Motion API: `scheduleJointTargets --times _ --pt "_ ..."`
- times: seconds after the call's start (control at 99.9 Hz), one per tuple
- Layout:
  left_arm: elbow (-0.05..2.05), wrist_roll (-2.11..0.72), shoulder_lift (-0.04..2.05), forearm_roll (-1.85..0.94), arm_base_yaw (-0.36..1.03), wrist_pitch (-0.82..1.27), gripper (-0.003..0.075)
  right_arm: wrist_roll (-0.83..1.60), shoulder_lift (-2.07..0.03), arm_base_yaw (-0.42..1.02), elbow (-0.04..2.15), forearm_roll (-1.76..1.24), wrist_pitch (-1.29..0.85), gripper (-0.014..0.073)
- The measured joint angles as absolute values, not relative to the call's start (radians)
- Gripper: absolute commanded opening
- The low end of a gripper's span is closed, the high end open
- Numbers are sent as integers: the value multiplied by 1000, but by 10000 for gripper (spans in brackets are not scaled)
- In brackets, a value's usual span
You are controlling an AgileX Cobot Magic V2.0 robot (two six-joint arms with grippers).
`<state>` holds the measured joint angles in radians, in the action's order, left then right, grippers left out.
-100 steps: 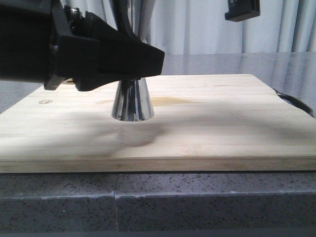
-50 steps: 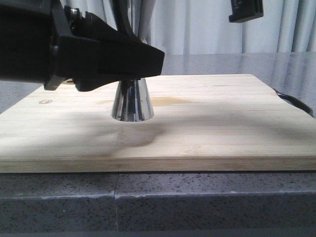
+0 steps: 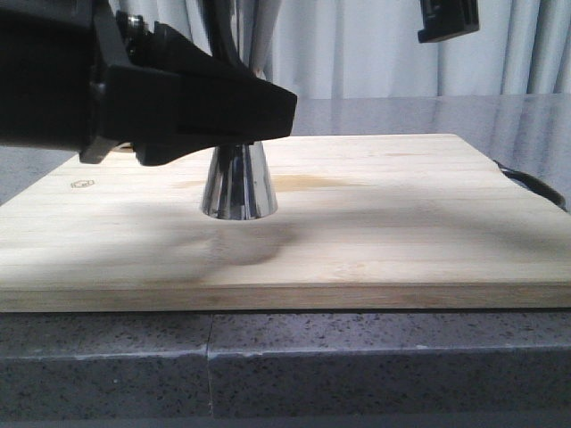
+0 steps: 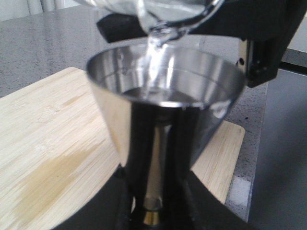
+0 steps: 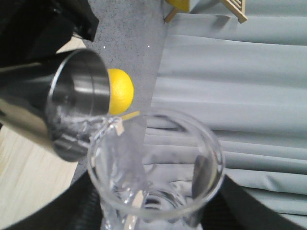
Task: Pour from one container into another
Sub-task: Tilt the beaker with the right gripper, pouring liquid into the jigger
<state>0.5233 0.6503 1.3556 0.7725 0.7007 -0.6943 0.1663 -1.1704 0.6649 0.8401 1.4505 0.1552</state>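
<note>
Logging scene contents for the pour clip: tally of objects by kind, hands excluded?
Steel jigger: 1
Clear glass beaker: 1
Wooden board: 1
Yellow round fruit, lemon-like: 1
Black-handled utensil: 1
Wooden stand: 1
Total: at least 6

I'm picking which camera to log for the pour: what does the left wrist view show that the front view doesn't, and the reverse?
Only the left wrist view shows the tilted glass beaker and clear liquid streaming into the steel jigger's open top cup. Only the front view shows the jigger's base held above the wooden board and the stone counter edge below. Both share the jigger and the board.
</note>
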Motion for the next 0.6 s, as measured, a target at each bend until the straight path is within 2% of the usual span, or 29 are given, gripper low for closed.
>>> scheduleJointTargets --times 0.601 --pt "523 650 1356 773 701 -691 -19 166 -1170 665 840 1500 159 164"
